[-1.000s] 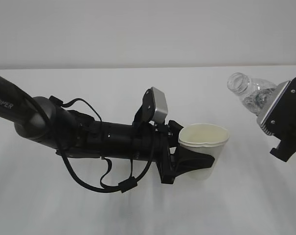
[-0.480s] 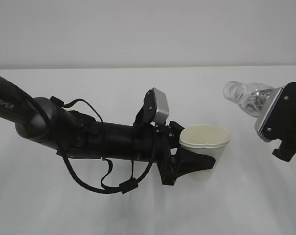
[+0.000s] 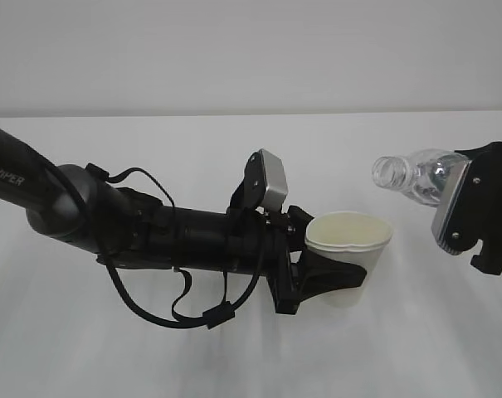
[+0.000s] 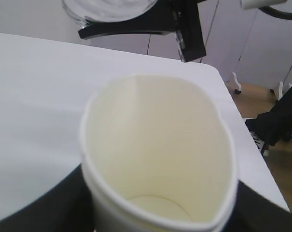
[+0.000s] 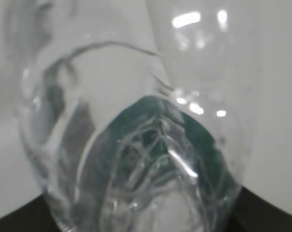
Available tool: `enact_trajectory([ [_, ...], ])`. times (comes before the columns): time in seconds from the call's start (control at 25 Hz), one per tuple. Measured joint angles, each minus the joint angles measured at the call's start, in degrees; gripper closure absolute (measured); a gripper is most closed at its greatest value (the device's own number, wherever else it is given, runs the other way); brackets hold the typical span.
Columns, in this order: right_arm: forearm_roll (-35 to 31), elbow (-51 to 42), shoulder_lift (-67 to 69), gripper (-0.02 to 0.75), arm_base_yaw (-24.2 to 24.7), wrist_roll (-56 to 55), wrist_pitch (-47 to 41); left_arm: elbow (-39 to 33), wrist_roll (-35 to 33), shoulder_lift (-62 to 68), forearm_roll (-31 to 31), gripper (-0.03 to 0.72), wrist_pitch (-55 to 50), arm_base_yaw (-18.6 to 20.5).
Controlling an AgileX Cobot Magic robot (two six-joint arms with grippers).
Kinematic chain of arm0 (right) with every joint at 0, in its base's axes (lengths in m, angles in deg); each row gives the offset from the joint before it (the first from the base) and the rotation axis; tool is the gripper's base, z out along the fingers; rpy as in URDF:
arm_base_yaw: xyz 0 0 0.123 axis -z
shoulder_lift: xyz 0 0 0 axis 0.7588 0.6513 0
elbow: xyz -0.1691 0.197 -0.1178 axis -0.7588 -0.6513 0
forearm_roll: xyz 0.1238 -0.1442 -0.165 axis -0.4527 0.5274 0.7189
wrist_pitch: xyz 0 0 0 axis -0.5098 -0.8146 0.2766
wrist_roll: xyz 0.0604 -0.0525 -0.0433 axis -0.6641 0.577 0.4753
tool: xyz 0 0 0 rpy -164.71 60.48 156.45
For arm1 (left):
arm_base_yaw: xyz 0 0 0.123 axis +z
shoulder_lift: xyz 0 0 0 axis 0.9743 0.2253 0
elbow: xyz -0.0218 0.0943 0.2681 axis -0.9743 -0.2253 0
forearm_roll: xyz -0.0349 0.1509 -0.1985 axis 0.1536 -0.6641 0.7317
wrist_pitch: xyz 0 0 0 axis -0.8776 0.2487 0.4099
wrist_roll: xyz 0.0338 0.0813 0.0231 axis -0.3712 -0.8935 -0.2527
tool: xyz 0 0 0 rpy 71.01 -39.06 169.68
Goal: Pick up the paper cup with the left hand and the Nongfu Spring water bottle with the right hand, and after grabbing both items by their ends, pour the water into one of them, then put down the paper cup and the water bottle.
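The paper cup (image 3: 348,249) stands upright above the table with my left gripper (image 3: 343,267) shut on its lower wall, squeezing its rim slightly oval. In the left wrist view the paper cup (image 4: 155,145) looks dry inside, with black fingers (image 4: 37,208) on both sides. My right gripper (image 3: 466,166) is shut on the base end of the Nongfu Spring water bottle (image 3: 412,176), which lies nearly level, its capless mouth pointing left, up and to the right of the cup. The bottle (image 5: 136,145) fills the right wrist view, green label showing. I cannot make out the water.
A white table (image 3: 151,348) stretches under both arms, meeting a pale wall at the back. The table's right edge (image 4: 242,125) drops to a wooden floor beyond the cup. A black cable (image 3: 176,303) loops under the left arm.
The right gripper has rolled further and tipped the bottle flatter. Its mouth has moved left and down toward the cup. The left arm and cup have held still.
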Motion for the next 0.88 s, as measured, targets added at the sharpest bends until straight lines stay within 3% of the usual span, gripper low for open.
enact_trajectory([
  [0.88, -1.5, 0.0, 0.0, 0.333, 0.0, 7.0, 2.7, 0.0, 0.0, 0.0, 0.0, 0.263, 0.0, 0.0],
])
